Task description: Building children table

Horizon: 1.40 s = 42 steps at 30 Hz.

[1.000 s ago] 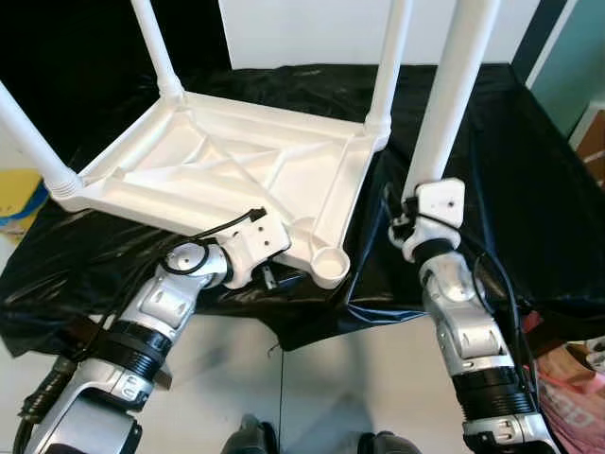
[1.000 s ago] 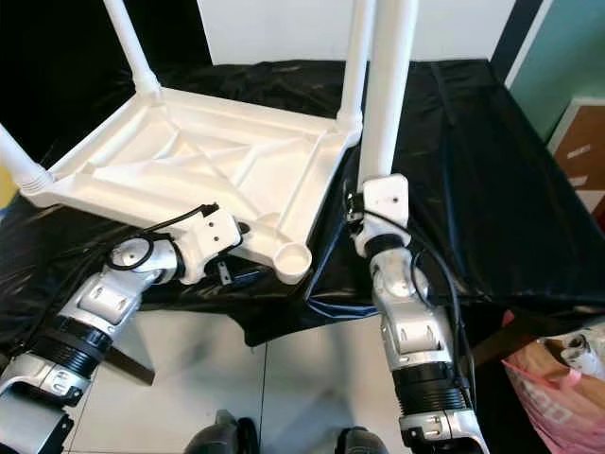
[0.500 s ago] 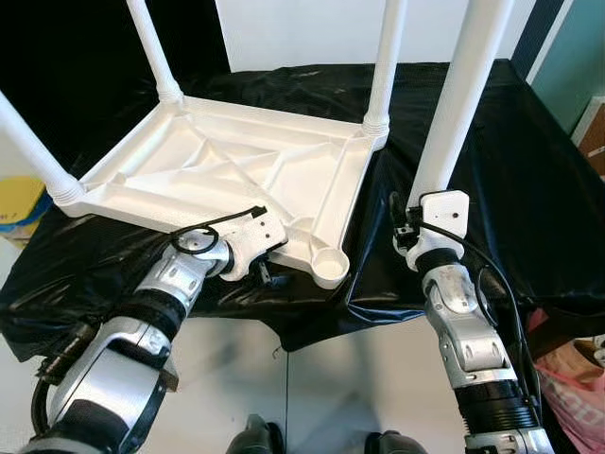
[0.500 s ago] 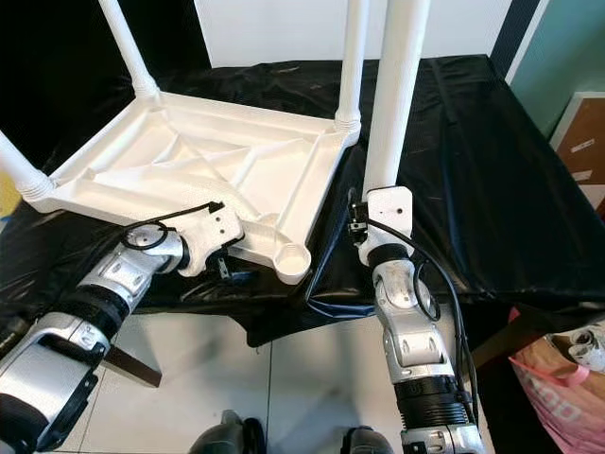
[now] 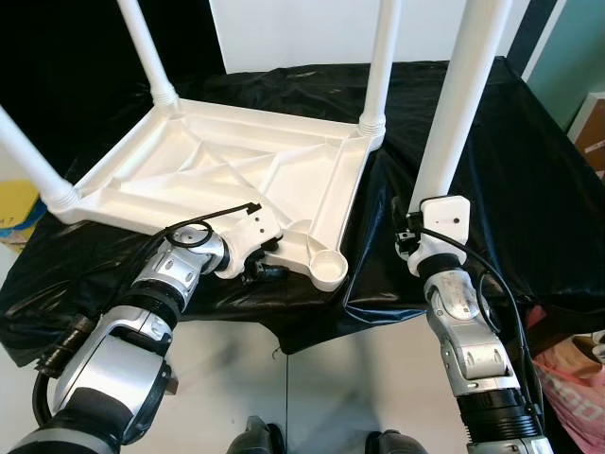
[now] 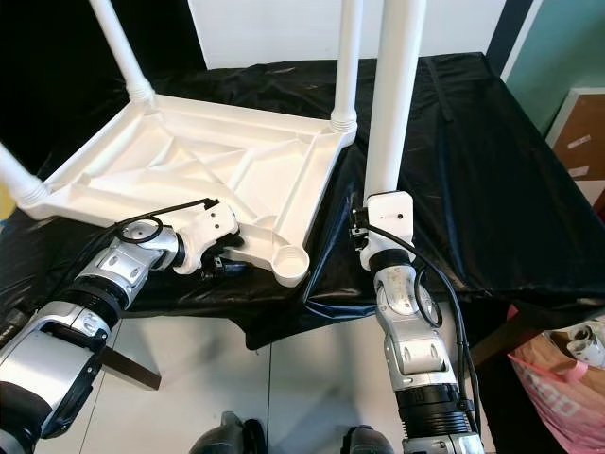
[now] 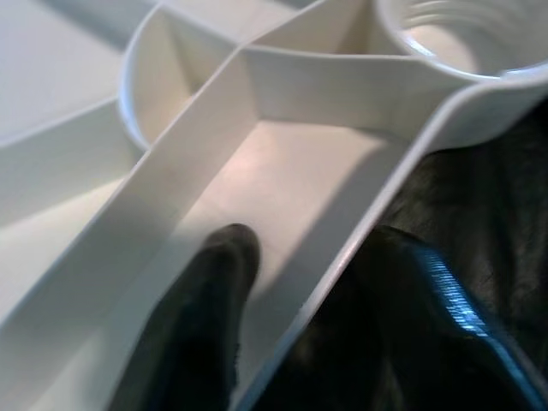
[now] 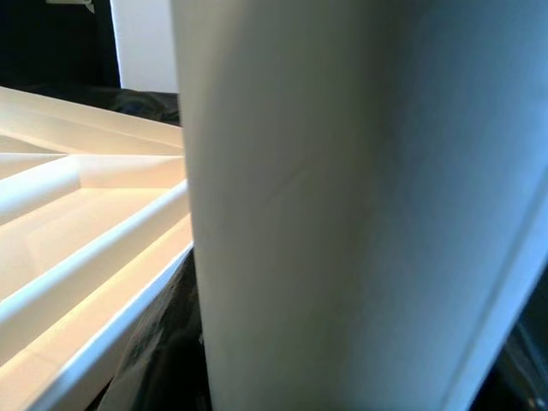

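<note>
White ribbed plastic tabletop (image 5: 236,170), upside down, is lying on the counter under black plastic sheeting (image 5: 529,189), three white legs already standing up at its 9, 11 and 1 o'clock corners. Left tool (image 7: 300,334) is straddling the tabletop's near rim, one finger (image 7: 201,317) inside the rib channel, one outside, just at 9 o'clock of the empty round leg socket (image 5: 328,266). Right tool (image 5: 433,216) is gripping a loose white plastic leg tube (image 5: 463,95), held upright at 3 o'clock of the socket.

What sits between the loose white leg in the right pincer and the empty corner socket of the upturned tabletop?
Only crumpled black plastic sheeting, seen in the left eye view; nothing blocks the white plastic leg from the round empty socket.
</note>
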### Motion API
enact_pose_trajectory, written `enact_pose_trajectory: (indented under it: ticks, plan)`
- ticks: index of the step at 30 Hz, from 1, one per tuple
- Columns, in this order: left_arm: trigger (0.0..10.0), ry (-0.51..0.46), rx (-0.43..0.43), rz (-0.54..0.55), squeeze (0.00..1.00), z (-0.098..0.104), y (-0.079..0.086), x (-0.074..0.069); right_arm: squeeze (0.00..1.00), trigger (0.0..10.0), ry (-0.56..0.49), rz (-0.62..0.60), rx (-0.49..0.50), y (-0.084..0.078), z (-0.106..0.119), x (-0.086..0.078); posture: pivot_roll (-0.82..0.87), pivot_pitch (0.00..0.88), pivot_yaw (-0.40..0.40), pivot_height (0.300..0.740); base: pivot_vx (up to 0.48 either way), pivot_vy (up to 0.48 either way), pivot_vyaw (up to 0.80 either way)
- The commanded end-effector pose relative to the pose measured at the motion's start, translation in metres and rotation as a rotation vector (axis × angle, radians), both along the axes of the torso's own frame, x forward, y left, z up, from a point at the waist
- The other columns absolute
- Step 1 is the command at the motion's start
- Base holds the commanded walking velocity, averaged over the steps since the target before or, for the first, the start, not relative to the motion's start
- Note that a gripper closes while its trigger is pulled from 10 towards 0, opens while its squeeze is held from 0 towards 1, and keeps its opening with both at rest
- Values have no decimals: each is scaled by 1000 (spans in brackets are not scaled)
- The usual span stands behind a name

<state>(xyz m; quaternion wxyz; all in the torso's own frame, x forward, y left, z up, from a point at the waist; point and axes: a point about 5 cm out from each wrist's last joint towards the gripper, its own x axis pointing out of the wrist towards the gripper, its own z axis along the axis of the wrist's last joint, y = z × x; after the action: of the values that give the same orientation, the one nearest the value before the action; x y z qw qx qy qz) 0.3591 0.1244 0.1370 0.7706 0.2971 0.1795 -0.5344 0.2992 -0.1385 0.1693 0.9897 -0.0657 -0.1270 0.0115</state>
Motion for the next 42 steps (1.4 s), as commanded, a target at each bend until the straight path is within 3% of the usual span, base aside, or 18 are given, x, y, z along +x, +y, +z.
enact_pose_trajectory:
  ticks: [1,8,9,10,11,16,20,21,27,28,29,30,31,32,35,37,41,42]
  plan:
    - [0,31,-24,27,0,-6,8,-3,0,10000,-3,2,-2,1,1,-1,-67,97,75,740,0,0,0]
    - [0,105,-23,-103,0,-17,-1,-19,0,10000,-2,9,-8,2,2,0,-67,88,72,740,0,0,0]
    - [5294,104,-15,-116,0,-19,-2,-21,0,10000,-2,9,-10,2,3,0,-69,87,72,740,0,0,0]
    - [5294,104,-15,-116,0,-19,-2,-21,0,10000,-2,9,-10,2,3,0,-69,87,72,740,0,0,0]
    - [10000,117,-6,-146,0,-22,-4,-24,0,10000,-3,10,-11,2,3,0,-69,83,71,740,0,0,0]
    - [10000,120,-3,-166,0,-23,-4,-25,0,10000,-3,11,-12,2,3,0,-69,83,71,740,0,0,0]
    - [10000,91,-44,-112,0,-16,-1,-19,0,10000,-8,20,-6,4,4,0,-69,78,71,740,0,0,0]
    - [10000,61,-91,-71,1000,-7,0,-15,0,10000,-7,20,11,4,4,0,-68,78,73,740,0,0,0]
    - [10000,17,-116,-60,1000,1,0,-13,0,10000,5,18,39,3,4,1,-67,82,72,740,0,0,0]
    - [10000,-6,-133,-58,231,6,-1,-12,0,10000,7,18,42,3,3,1,-67,81,73,740,0,0,0]
    - [10000,-6,-133,-58,231,6,-1,-12,0,10000,7,18,42,3,3,1,-67,81,73,740,0,0,0]
    - [10000,-38,-158,-55,0,11,-2,-12,0,10000,9,20,44,3,3,0,-67,84,73,740,0,0,0]
    - [10000,-81,-212,-32,0,19,-4,-10,0,10000,13,24,47,3,3,0,-65,83,73,740,0,0,0]
    - [10000,-81,-212,-32,0,19,-4,-10,0,10000,13,24,47,3,3,0,-65,83,73,740,0,0,0]
    - [10000,-193,-421,62,0,46,-7,-6,0,10000,10,56,27,6,4,0,-58,85,65,740,0,0,0]
    - [10000,-215,-454,85,0,51,-7,-6,0,10000,11,65,25,8,4,1,-58,85,65,740,0,0,0]
    - [10000,-289,-636,190,0,71,-4,-11,0,10000,26,85,68,11,6,0,-39,93,47,740,0,0,0]
    - [10000,-289,-636,190,0,71,-4,-11,0,10000,26,85,68,11,6,0,-39,93,47,740,0,0,0]
